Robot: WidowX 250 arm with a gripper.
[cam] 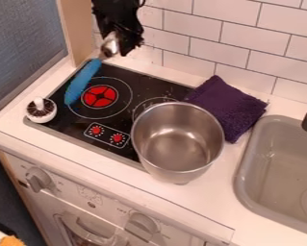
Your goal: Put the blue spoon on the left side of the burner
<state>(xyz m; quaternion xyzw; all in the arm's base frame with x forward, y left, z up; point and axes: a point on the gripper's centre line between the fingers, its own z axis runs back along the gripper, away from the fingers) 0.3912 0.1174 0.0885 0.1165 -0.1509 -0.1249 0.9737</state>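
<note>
With twelve o'clock taken as the top edge of the view, the blue handle (83, 82) of the blue spoon (89, 73) is found at seven o'clock from the gripper (121, 45), while the spoon's metal bowl (109, 45) is seen right up against the gripper's lower end. The bowl is actually gripped, not merely overlapped from this angle, and the spoon is held up off the stove by the jaws. The spoon's long axis is laid from one o'clock to seven, the bowl at the one o'clock end and the handle tip at the seven. By that line the handle is carried over the stove top (139, 77), past the upper left of the burner (99, 96), and the tip is brought to about nine o'clock of the red centre. The placing is judged to be near its end: the spoon should be set down along this same line and released, with a straight lift after it. Should the gripper be swung towards four o'clock first, the handle could be dragged across the red centre; towards eight, the small knobbed thing (41, 110) could be knocked.
</note>
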